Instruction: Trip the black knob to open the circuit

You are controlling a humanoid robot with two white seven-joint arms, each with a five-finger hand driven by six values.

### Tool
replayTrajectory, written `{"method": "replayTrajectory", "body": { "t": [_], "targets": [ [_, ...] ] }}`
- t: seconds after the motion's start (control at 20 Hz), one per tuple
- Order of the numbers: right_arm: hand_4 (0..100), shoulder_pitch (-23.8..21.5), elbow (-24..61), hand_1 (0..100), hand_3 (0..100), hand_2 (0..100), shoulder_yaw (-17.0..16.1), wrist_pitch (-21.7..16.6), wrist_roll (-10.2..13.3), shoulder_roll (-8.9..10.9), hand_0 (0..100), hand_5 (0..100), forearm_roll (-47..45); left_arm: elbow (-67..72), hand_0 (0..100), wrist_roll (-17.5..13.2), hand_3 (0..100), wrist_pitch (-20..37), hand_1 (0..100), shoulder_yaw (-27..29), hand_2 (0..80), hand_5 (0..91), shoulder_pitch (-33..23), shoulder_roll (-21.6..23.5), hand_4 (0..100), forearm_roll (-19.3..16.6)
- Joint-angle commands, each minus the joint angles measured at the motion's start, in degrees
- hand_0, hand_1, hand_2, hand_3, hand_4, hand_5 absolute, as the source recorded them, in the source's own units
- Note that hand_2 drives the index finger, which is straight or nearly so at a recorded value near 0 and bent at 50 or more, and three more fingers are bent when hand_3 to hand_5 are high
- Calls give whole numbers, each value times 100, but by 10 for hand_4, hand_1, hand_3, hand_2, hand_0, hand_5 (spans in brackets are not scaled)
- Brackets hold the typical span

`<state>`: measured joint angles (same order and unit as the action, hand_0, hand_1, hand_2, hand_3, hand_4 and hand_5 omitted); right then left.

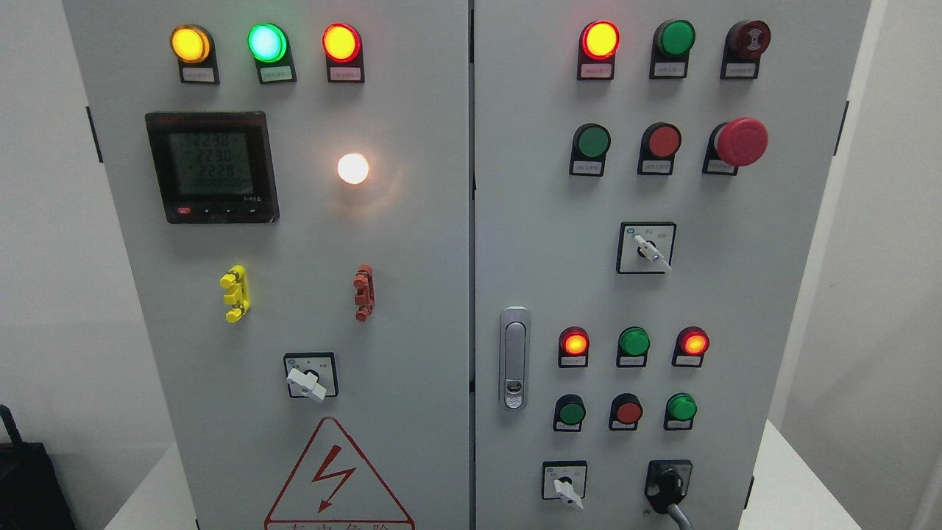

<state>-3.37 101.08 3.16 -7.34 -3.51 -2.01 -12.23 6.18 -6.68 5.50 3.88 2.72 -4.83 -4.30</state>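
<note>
The black knob point(668, 488) sits at the lower right of the grey cabinet's right door point(530, 184), on a black square plate, its handle pointing down and slightly right. To its left is a white-handled selector switch point(565, 486). Neither of my hands shows in the head view.
Other white selector switches point(647, 249) point(309, 379) sit higher up. A red mushroom stop button point(739, 141), lit indicator lamps point(599, 39), push buttons point(592, 141), a digital meter point(212, 167) and the door latch point(514, 357) fill the panel. A dark object point(22, 478) stands at lower left.
</note>
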Motion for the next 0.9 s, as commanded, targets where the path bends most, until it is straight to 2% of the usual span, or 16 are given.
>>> {"method": "replayTrajectory", "body": {
  "t": [0.0,0.85],
  "targets": [
    [954,-6,-9,25,1000,63,-8,4,-98,-10,0,898,1,-143,120,0,0,4,389,-1,0,0,0,0,0,0],
    [955,82,-18,21,1000,67,36,4,-98,-63,0,899,-7,-143,120,0,0,4,389,8,0,0,0,0,0,0]
  ]
}}
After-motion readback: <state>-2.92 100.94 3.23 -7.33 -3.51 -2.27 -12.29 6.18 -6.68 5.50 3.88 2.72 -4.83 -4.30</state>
